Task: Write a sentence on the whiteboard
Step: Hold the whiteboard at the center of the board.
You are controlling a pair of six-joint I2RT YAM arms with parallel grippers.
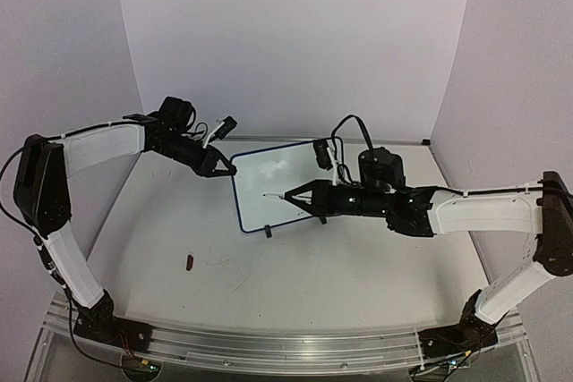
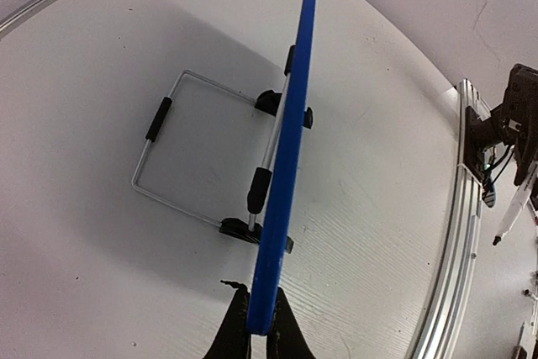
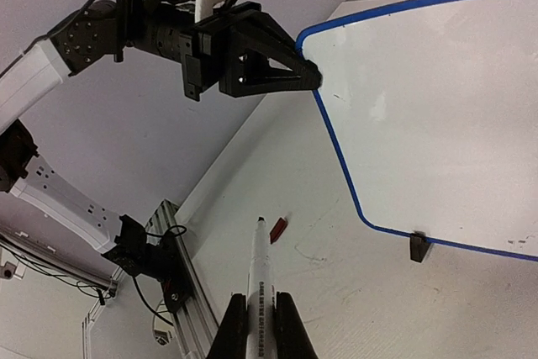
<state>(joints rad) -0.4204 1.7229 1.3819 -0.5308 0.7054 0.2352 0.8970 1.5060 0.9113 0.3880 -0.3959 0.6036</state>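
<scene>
Pale lilac walls (image 1: 295,33) enclose a white table (image 1: 313,284) with a metal rail (image 1: 269,346).

1. The whiteboard (image 1: 295,176) is standing near the middle of the table (image 1: 358,275), with a wire stand (image 2: 158,118) resting on the table behind it.
2. The left gripper (image 1: 224,170) is clamping the board's left edge near the upper corner, one finger in front and one behind.
3. The right gripper (image 1: 313,196) is reaching in from the right, in front of the board, gripping a marker (image 1: 285,195) whose tip is pointing at the board's face.
4. A small loose object (image 1: 189,263) is lying on the table left of the board, nearer the arm bases and well apart from it.
</scene>
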